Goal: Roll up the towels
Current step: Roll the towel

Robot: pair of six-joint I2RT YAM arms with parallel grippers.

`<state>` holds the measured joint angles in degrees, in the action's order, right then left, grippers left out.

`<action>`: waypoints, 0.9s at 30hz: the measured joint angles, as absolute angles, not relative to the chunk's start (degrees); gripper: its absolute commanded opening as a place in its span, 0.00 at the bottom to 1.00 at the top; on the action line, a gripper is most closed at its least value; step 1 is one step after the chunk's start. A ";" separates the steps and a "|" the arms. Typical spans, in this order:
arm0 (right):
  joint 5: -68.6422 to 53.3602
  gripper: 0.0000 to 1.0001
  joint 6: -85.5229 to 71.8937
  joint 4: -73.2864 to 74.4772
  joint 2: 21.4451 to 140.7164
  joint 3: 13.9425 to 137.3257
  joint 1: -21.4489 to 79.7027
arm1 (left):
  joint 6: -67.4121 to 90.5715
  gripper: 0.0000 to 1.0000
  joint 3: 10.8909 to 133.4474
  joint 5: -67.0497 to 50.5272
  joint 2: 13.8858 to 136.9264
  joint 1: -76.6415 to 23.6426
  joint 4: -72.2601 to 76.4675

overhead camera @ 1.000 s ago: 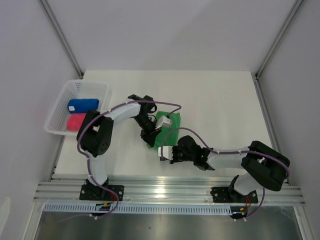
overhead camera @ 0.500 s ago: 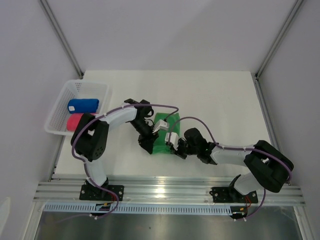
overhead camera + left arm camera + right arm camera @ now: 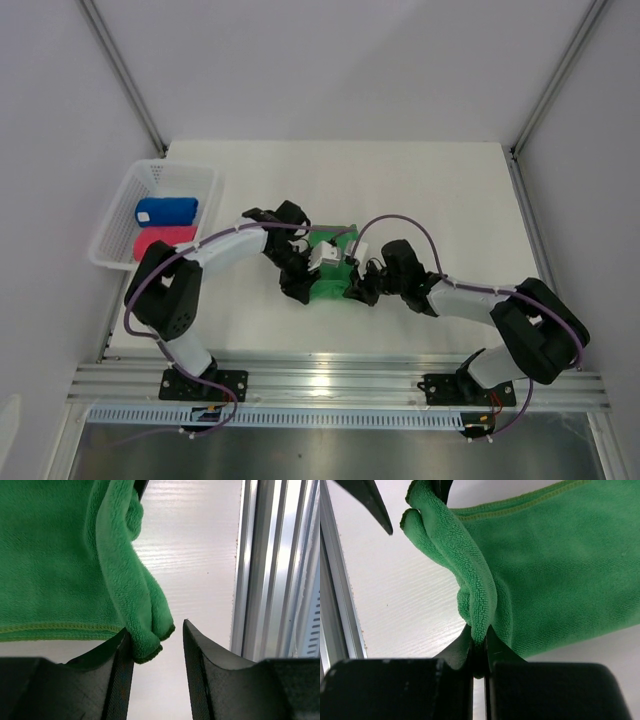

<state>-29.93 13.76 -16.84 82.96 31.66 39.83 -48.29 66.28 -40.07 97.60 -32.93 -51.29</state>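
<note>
Now starting the roll — green towel (image 3: 333, 275) between my fingers.
My right gripper (image 3: 479, 642) pinches its fold; my left gripper (image 3: 156, 632) is spread, corner touching one finger — next: close left, then open right.

Basket (image 3: 170, 180) well left of green towel (image 3: 328, 287)

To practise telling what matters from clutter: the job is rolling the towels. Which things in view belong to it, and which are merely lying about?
Belong to the job: green towel, blue towel, pink towel, left gripper, right gripper.
Just there: white mesh basket, table, metal rail.
</note>
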 measured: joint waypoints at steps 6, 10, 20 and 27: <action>-30.85 0.00 12.16 -16.05 84.23 33.74 38.98 | -46.74 0.45 65.95 -37.17 95.09 -34.26 -48.60; -31.03 0.00 11.60 -15.11 84.66 34.11 38.57 | -44.42 0.45 65.25 -34.24 93.91 -35.11 -46.54; -31.66 0.00 10.76 -14.02 86.11 34.11 37.63 | -37.82 0.51 61.84 -32.23 92.40 -36.38 -41.71; -32.12 0.00 9.96 -14.50 87.07 34.63 37.17 | -31.83 0.54 60.66 -35.22 92.05 -36.51 -39.16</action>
<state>-32.12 9.96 -14.50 87.07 34.63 37.17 -31.83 60.66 -35.22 92.05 -36.51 -39.16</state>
